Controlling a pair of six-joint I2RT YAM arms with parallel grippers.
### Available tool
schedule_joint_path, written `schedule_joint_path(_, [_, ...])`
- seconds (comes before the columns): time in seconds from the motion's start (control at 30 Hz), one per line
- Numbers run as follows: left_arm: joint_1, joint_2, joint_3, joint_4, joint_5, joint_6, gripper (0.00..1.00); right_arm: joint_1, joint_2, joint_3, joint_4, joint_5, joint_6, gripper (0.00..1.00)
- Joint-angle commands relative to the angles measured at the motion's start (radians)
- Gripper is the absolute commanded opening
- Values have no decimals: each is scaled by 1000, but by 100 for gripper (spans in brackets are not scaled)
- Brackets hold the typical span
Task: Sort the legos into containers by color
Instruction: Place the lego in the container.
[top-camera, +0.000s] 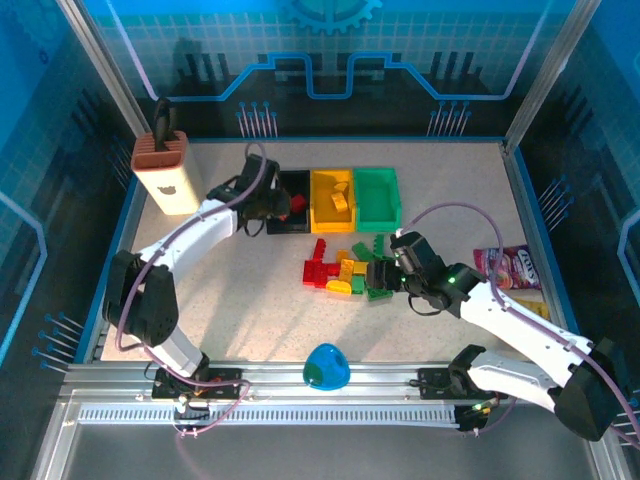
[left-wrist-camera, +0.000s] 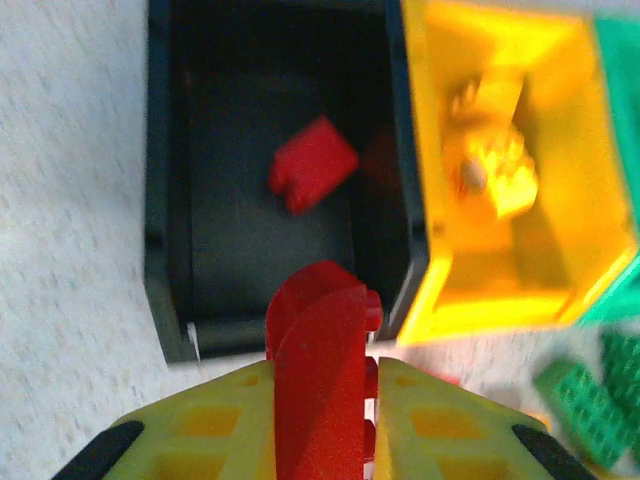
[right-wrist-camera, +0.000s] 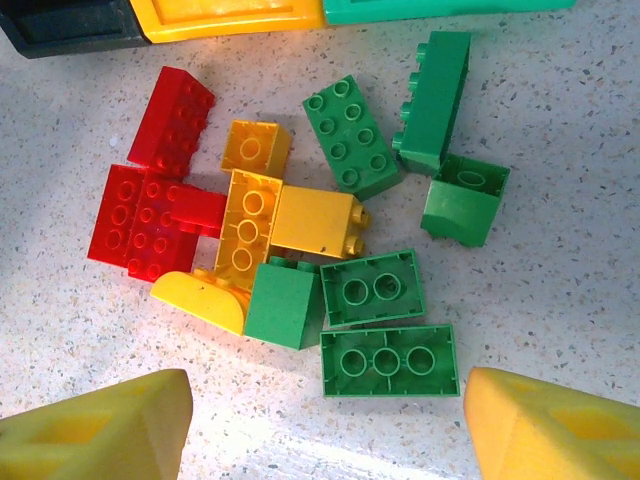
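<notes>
Our left end effector (left-wrist-camera: 322, 385) is pressed together on a red brick (left-wrist-camera: 318, 330) with a rounded, glossy top, pinched between two yellow, waffle-textured pads (left-wrist-camera: 220, 420); it hangs over the near wall of the black bin (left-wrist-camera: 165, 210), the leftmost of the three containers (top-camera: 335, 228) — smooth rectangular plastic tubs joined in a row toward the far edge of the tabletop (right-wrist-camera: 560, 260), about mid-width. Inside the black bin we see one small red block (left-wrist-camera: 312, 165) lying tilted on the floor; the yellow bin (left-wrist-camera: 565, 270) beside it holds two blurred yellow pieces (left-wrist-camera: 495, 165); the green bin (top-camera: 385, 215) ends the row on the right. The loose legos (right-wrist-camera: 300, 230) lie clustered near the middle of the speckled, stone-look tabletop — studded bricks in red, yellow and green, some studs-up, some flipped to show hollow undersides, several touching. Our right end effector (right-wrist-camera: 325, 425) hovers above the cluster's near side, its yellow pads spread wide and gripping nothing.
</notes>
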Motion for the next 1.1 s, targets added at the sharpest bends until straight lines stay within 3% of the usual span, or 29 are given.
schedule_joint_path(0.0, [31, 80, 92, -50, 10, 40, 24, 4, -19, -9, -16, -2, 13, 73])
schedule_joint_path(0.23, [78, 223, 231, -88, 5, 45, 28, 4, -39, -7, -29, -12, 12, 73])
schedule_joint_path(0.37, [80, 231, 264, -97, 15, 34, 54, 8, -37, 0, -28, -33, -4, 75])
schedule_joint_path(0.47, [81, 183, 242, -82, 28, 22, 64, 12, -26, 12, -29, -41, -16, 76])
schedule_joint_path(0.83, [60, -182, -107, 28, 59, -44, 64, 125, 150, 134, -33, -72, -202, 78])
schedule_joint_path(1.07, [56, -389, -369, 67, 61, -75, 64, 168, 350, 299, -121, -186, -480, 81])
